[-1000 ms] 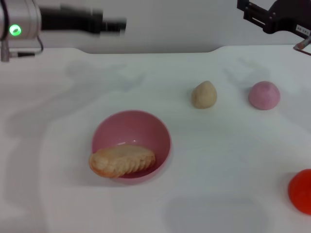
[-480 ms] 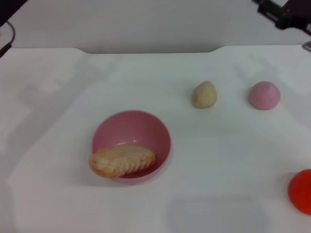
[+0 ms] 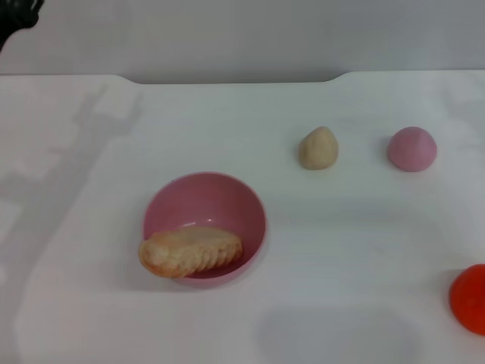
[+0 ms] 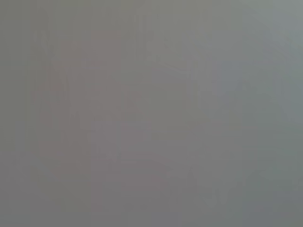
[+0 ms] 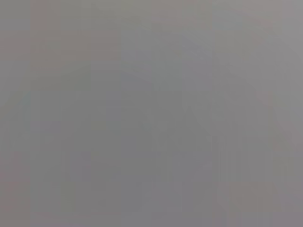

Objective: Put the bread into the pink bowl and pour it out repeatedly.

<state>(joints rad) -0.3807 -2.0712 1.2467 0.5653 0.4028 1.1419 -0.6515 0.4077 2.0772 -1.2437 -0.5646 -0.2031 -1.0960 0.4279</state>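
The bread [image 3: 191, 252] lies in the pink bowl [image 3: 208, 199], resting on the near rim with one end sticking out over it. Beyond, on the white table [image 3: 91, 227], sit a beige lump [image 3: 317, 148] and a pink dome [image 3: 412, 149] (an orange thing [image 3: 469, 299] shows at the edge). The left gripper is open; the right is not visible, so its state cannot be told

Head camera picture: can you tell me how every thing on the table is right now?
bread: lying in the pink bowl, one end poking over the near rim.
pink bowl: upright on the table, holding the bread.
beige egg-shaped lump: standing alone on the table.
small pink dome: flat side down.
orange thing: cut off at the edge.
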